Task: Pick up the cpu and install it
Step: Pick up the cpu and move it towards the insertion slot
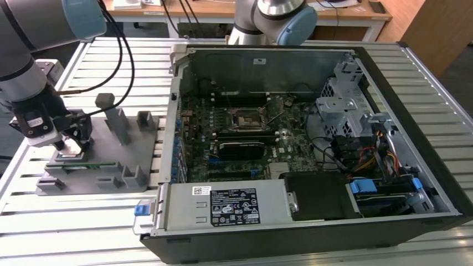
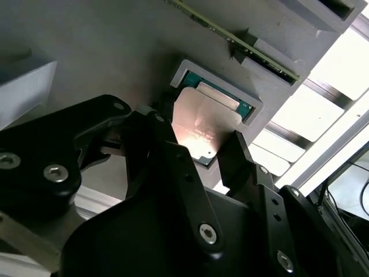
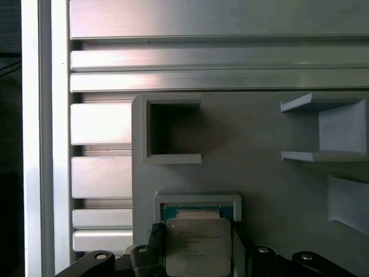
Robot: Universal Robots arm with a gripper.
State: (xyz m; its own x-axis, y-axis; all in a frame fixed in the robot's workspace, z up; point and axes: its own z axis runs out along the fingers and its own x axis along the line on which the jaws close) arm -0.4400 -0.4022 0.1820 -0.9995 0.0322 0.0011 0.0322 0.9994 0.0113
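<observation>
Directly beneath me is the grey holder (image 1: 137,180), a moulded block of pockets and upright posts (image 1: 117,123). It lies on the table (image 1: 81,233), which is made of pale aluminium slats. My gripper (image 1: 70,145) hangs low over the end of the holder that is farthest from the computer case (image 1: 436,138).

In the first wrist view the cpu (image 3: 198,248) is inside the raised frame of a shallow pocket of the holder. It is a flat square piece with a dull silver top that carries faint print. A thin green border shows along the side nearest the pocket wall. In the second wrist view my black fingers (image 2: 158,133) stand narrow, one against each of two opposite edges of the cpu, so I am gripping it. I cannot tell if it already leaves the pocket floor.

Just beside this pocket, still on the holder, there is an open square recess (image 3: 173,130). The long green memory stick (image 1: 83,164) lies in its own slot near the cpu. The holder's walls stand close around the chip on three sides. Above it the space is free.

Beyond the holder is the open computer case, with the motherboard lying flat inside. The black socket frame (image 1: 247,117) is near the board's middle, well apart from the holder. Cables and a metal drive cage (grey, perforated) crowd the side of the case farthest from the holder. Behind everything stands a wooden desk (image 1: 221,11).
</observation>
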